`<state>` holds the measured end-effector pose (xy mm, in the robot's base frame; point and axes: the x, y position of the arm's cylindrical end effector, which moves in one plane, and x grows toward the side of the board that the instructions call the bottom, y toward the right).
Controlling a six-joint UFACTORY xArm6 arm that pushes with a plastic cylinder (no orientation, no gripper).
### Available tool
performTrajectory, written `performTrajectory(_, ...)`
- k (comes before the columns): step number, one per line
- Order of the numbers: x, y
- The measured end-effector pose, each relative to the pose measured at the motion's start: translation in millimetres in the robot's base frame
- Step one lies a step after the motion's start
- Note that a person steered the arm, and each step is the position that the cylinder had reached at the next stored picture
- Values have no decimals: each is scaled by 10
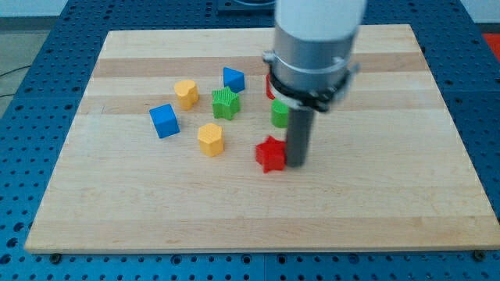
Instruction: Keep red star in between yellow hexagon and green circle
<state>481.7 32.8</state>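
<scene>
The red star lies on the wooden board, a little below the board's middle. My tip is right against its right side. The yellow hexagon sits to the star's left, slightly higher. The green circle is just above the star, partly hidden behind the arm's body.
A second yellow block, a blue cube, a green ridged block and a blue triangular block sit at the upper left. A red cylinder is mostly hidden behind the arm.
</scene>
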Motion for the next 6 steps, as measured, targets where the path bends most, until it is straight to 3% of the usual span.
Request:
performTrajectory(2,811,-185)
performTrajectory(3,374,-583)
performTrajectory(6,-53,-394)
